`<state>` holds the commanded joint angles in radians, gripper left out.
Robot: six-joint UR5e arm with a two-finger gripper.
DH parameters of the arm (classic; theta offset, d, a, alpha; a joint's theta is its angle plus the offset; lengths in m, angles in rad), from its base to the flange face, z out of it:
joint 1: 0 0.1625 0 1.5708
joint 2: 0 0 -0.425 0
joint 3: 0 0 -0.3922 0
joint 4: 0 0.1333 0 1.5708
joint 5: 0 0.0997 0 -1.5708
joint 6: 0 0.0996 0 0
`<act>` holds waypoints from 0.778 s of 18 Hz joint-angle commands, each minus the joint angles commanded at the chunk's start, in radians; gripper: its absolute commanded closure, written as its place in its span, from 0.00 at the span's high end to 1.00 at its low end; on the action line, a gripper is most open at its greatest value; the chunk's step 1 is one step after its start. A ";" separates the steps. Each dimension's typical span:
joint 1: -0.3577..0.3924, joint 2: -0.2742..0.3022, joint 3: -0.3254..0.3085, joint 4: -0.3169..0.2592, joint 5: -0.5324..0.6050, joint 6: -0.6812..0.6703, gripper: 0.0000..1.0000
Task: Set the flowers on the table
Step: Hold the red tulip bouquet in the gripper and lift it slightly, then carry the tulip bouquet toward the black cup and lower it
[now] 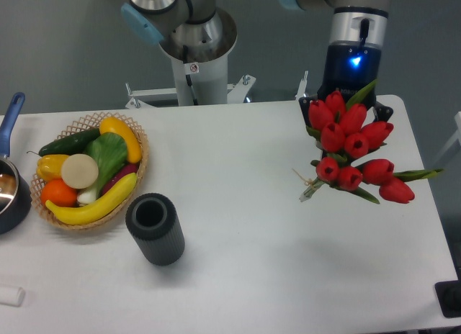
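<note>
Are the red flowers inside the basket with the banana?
No, the flowers are at the gripper on the table's far side, away from the basket.

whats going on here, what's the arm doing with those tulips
The robot arm's gripper holds a bunch of red tulips over the right side of the white table. The fingers are hidden behind the blooms. The wicker basket of fruit and vegetables and the dark ribbed cylinder sit untouched on the left.

The flowers were red with green stems, on a plain white counter. A tan wicker basket held yellow, green and orange produce. The ribbed cup was dark grey.
</note>
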<state>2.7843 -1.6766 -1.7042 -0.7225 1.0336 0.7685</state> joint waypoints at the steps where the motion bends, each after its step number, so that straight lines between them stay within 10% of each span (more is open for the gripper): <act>1: -0.012 -0.003 -0.002 -0.002 0.028 0.000 0.40; 14: -0.193 -0.112 -0.046 -0.006 0.431 0.190 0.40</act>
<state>2.5910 -1.7885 -1.7503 -0.7286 1.4646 0.9586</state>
